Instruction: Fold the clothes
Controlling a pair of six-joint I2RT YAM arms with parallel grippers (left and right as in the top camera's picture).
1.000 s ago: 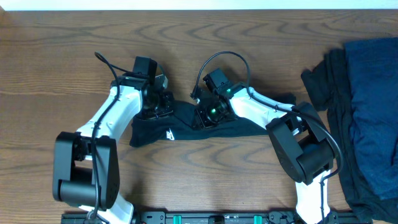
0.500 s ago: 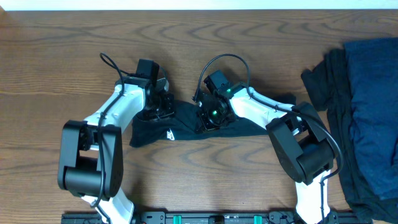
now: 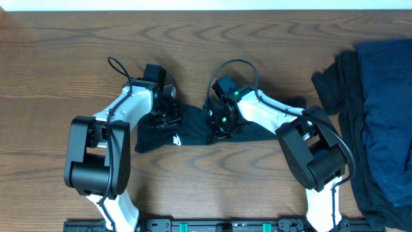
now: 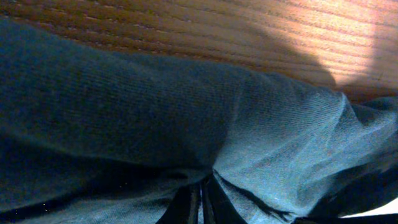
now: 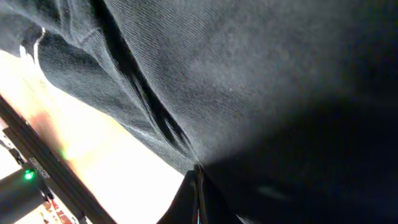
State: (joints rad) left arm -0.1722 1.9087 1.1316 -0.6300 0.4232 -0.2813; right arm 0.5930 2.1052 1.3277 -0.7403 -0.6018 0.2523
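A brown wood-grain desk filled the overhead view. At its right edge lay a pile of clothes, navy blue on top with black fabric showing along its left side, loosely heaped and well apart from the middle of the desk.

Two white and black arms reached inward from the near edge. The left arm angled up and to the right, and the right arm angled up and to the left, so that their wrists came near each other over the centre. A thin black cable looped above the left arm, and another arched over the right wrist.

Between and beneath the wrists lay a black T-shirt, bunched into a narrow strip that ran across the desk from under the left wrist to beneath the right forearm. Its upper edge rose toward both wrists.

The left end effector was clenched on the T-shirt's upper left part. In the left wrist view its fingertips stood pressed together with the dark cloth gathered into them, and a strip of desk showed beyond.

The right end effector was likewise clenched on the T-shirt, just right of the middle. The right wrist view showed creased cloth drawn down to the closed tips.

A small white logo showed on the T-shirt's lower front, between the two end effectors and nearer the left one.
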